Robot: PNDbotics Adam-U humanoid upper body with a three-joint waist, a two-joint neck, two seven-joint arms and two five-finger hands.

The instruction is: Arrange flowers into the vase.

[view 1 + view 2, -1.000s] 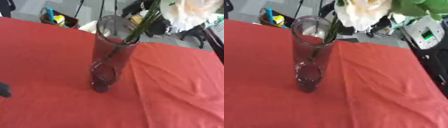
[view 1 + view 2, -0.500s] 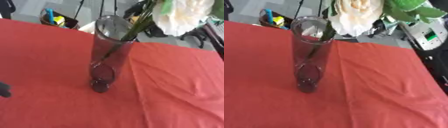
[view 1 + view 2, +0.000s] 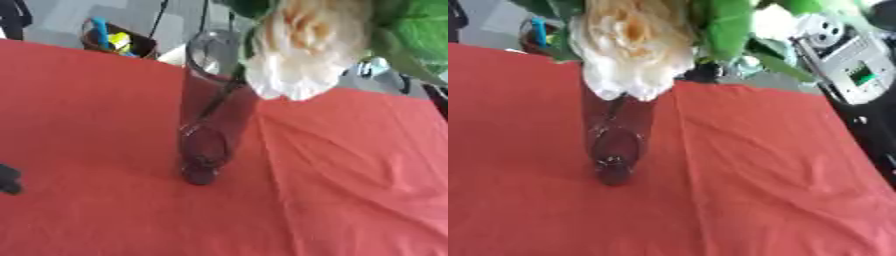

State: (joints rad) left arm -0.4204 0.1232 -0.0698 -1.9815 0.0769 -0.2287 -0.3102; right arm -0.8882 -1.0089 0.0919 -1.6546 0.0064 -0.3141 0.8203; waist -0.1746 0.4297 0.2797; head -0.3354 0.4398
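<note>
Clear glass vase (image 3: 210,110) standing upright at centre left of the frame on a worktop (image 3: 350,190) draped in red cloth. White flower (image 3: 297,55) with green leaves (image 3: 728,30) at upper centre, its stem inside the vase. Dark shape, possibly the left hand (image 3: 9,179), at the left edge; finger state cannot be told.

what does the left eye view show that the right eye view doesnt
Only the left eye view shows the open rim of the tall clear glass vase, and a dark shape at the left edge that may be the left hand. Only the right eye view shows a grey box with a green screen. Both show the white flower, its green leaves and the red tablecloth.
</note>
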